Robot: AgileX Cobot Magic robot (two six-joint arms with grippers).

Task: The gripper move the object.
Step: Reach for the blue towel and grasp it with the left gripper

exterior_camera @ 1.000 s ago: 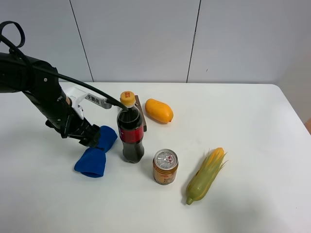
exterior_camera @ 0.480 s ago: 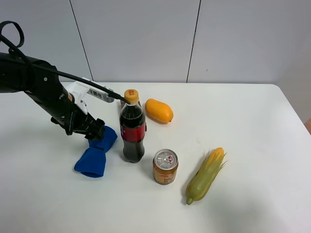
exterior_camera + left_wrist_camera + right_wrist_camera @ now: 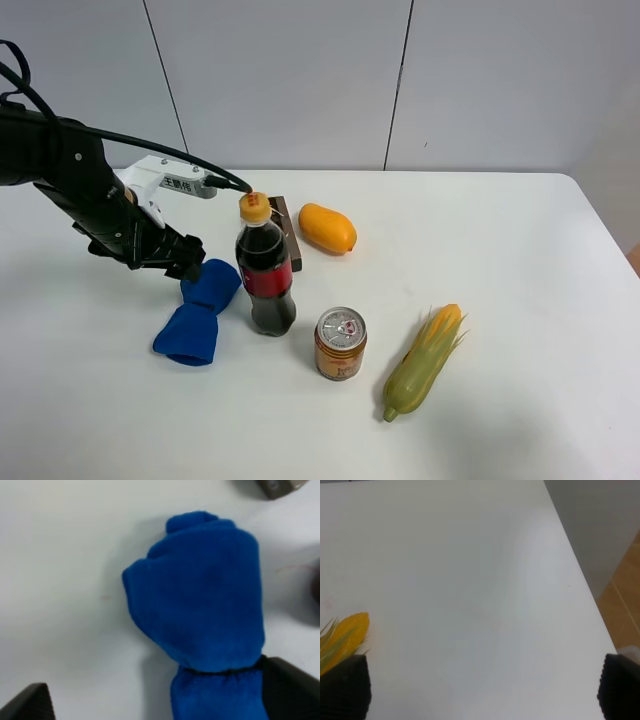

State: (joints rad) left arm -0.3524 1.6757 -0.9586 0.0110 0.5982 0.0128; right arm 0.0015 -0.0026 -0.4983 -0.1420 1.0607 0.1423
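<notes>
**One blue object (image 3: pixel 197 312) awaits its move**

Left gripper (image 3: pixel 188 264) hovers at its 12 o'clock lobe, jaws spread wide, clasping nothing (fabric sits between them). It lies on the table (image 3: pixel 520 250) at the cola bottle's (image 3: pixel 266 275) 8 o'clock; gripping and moving appear undone. Jaw tips are cropped in the wrist view, so contact is unclear; right gripper (image 3: pixel 480 695) gapes empty.

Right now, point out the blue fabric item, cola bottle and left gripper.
blue fabric item (image 3: pixel 188 335), exterior high view, lower lobe.
cola bottle (image 3: pixel 268 283), exterior high view, red label.
left gripper (image 3: pixel 192 265), exterior high view, between its fingertips.
</notes>
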